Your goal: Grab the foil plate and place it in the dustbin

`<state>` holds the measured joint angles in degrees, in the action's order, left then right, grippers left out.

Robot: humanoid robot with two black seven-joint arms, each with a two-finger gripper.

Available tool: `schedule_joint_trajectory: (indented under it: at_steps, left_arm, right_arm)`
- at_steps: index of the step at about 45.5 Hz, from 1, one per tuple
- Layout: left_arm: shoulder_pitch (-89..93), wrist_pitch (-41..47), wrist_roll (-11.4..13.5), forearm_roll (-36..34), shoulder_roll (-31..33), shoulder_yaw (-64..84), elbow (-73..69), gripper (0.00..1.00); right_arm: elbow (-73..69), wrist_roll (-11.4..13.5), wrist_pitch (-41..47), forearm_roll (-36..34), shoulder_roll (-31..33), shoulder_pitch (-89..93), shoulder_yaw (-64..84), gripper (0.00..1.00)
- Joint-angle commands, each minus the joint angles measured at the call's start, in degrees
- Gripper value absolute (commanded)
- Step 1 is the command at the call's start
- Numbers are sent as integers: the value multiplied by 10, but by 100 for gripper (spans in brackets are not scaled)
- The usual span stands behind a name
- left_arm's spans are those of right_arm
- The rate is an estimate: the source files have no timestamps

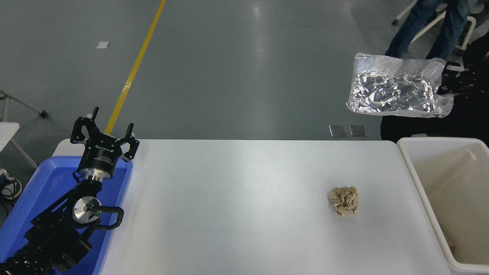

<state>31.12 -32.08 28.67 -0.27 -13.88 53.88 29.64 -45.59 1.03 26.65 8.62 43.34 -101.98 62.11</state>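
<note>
The shiny wrinkled foil plate (397, 86) hangs high in the air at the upper right, beyond the table's far edge. My right gripper (447, 80) is shut on the plate's right rim and comes in from the right edge. The cream-white dustbin (414, 172) stands at the table's right end, below and slightly right of the plate. My left gripper (105, 133) is open and empty, parked at the lower left over the blue tray.
A tan crumpled paper ball (344, 200) lies on the white table (229, 198), left of the dustbin. A bright blue tray (30, 198) sits at the left end. A person's legs (431, 26) and chair show at the top right.
</note>
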Motion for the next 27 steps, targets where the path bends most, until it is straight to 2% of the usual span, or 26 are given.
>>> schedule_joint_trajectory:
  at_steps: [1, 9, 27]
  left_arm:
    - [1, 0, 0, 0, 0, 0, 0, 98]
    - [1, 0, 1, 0, 0, 0, 1, 98]
    - [1, 0, 0, 0, 0, 0, 0, 98]
  right_arm:
    - [192, 1, -24, -54, 8, 199, -42, 0]
    - [280, 1, -50, -73, -5, 337, -112, 0]
    - [282, 0, -245, -101, -27, 547, -273, 0]
